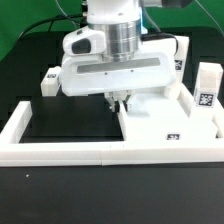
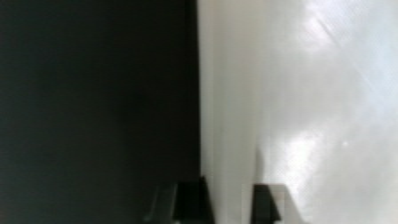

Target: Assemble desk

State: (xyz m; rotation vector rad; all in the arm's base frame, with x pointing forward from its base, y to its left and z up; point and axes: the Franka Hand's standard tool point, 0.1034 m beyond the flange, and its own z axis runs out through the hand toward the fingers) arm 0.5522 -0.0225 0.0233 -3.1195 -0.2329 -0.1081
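I see the desk top [image 1: 165, 118] lying flat inside the border wall [image 1: 60, 150], in its corner on the exterior view's right. The gripper [image 1: 118, 100] sits at the top's left rim, jaws closed on it. One leg [image 1: 208, 88] stands upright at far right.

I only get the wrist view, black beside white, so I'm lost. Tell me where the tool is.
Observer: The tool hangs low at the edge of the desk top, on its side toward the exterior view's left.
Operator: Name loose parts.
Observer: A tagged leg stands upright on the desk top, at the exterior view's right.
Operator: Go on.
Observer: A second leg sits apart at the exterior view's left.
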